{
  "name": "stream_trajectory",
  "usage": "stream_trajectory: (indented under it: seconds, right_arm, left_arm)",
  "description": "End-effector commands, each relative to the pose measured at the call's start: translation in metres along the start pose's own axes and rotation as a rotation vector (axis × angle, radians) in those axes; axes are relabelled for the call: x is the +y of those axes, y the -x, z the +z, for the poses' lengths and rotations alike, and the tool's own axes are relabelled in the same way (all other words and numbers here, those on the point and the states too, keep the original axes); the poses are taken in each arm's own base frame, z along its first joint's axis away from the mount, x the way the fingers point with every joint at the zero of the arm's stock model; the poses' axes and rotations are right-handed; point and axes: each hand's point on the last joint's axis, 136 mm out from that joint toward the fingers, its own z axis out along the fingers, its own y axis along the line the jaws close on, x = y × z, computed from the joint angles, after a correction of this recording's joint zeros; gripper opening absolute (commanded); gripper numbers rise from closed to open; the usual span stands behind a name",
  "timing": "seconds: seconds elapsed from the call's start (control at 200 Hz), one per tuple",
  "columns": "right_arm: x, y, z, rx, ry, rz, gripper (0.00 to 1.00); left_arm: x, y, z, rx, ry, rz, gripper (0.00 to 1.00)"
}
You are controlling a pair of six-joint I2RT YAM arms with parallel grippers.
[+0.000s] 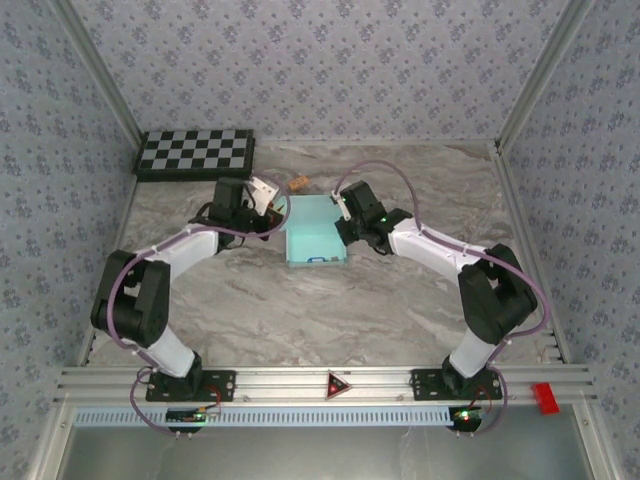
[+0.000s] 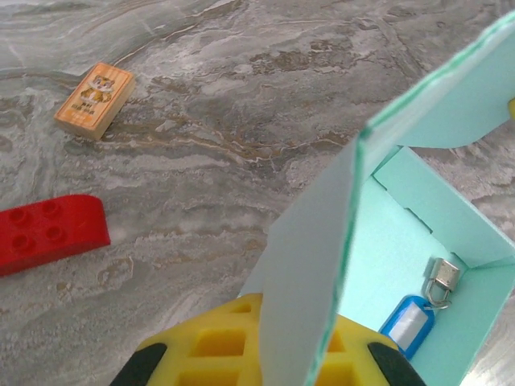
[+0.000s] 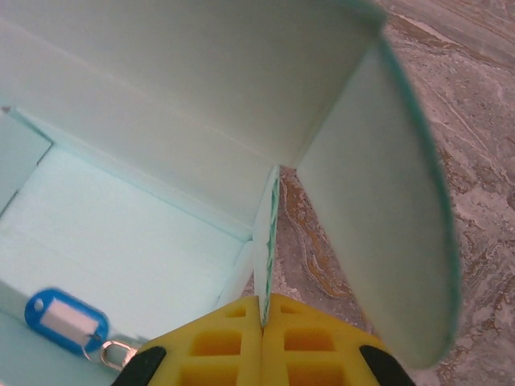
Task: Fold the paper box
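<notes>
Left hand (image 1: 264, 192) is clamped on a side flap of the paper box (image 1: 318, 235), at the box's far-left corner in the overhead view. From the left wrist, its yellow fingers (image 2: 201, 342) pinch the lower edge of that pale flap, which stands nearly upright and runs away from the camera, while the open tray of the paper box (image 2: 451, 233) lies to the right of the left hand (image 2: 265, 322).

On the other side, the right hand (image 1: 345, 207) meets the box at its far-right edge. Its wrist view shows the right hand (image 3: 263, 301) closed on a thin panel seen edge-on between the yellow pads (image 3: 217, 338). The inside of the paper box (image 3: 145, 233) spreads to the left of the grip, and a rounded flap rises tilted to the right of it.

Between the two hands, the box sits open side up on the marbled worktop (image 1: 300, 310), toward the far half. A blue key tag (image 2: 406, 322) with a metal clasp lies inside it by the near wall.

Left of the box on the worktop lies a red block (image 2: 48, 233), and behind the box a small printed wooden tile (image 2: 94, 100). A checkerboard (image 1: 195, 152) lies at the far-left corner.
</notes>
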Motion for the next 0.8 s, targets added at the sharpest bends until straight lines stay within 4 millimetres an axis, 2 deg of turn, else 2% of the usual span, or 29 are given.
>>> stream_trajectory:
  seconds: [0.0, 0.175, 0.385, 0.795]
  right_arm:
    - [0.004, -0.003, 0.004, -0.02, -0.028, 0.066, 0.0]
    - [0.006, -0.007, 0.005, -0.039, -0.06, 0.119, 0.0]
    - [0.01, -0.012, 0.003, -0.056, -0.078, 0.165, 0.0]
    - [0.01, -0.013, -0.002, -0.094, -0.105, 0.231, 0.0]
  left_arm:
    - [-0.002, 0.027, -0.013, -0.1, 0.087, -0.038, 0.07]
    - [-0.012, 0.024, -0.013, -0.12, 0.131, -0.069, 0.08]
    - [-0.015, 0.02, -0.01, -0.132, 0.189, -0.116, 0.13]
    - [-0.007, 0.016, -0.009, -0.155, 0.252, -0.234, 0.16]
